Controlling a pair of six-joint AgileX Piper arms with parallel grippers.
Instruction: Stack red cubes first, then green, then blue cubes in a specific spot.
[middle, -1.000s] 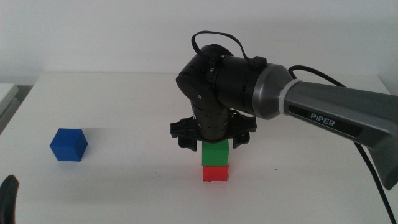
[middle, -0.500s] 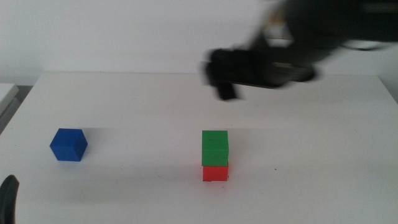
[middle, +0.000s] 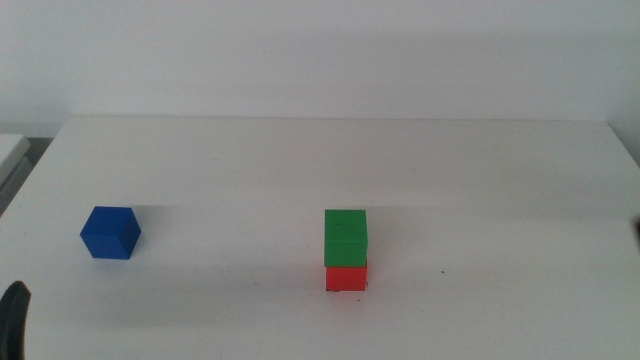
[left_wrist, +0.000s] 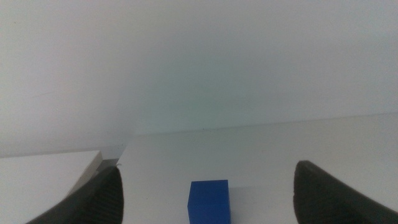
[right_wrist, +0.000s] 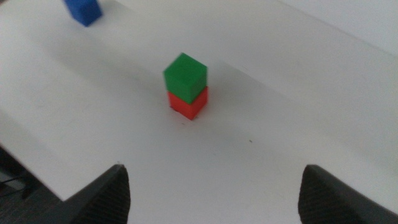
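Blue cube on the table beyond left end effector jaws

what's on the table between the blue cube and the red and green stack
Nothing: the middle view shows only bare white table between the blue cube and the green cube on the red cube.

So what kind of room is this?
Probably a robot test lab: a bare white table against a blank wall, just a green cube stacked on a red cube, and a blue cube apart.
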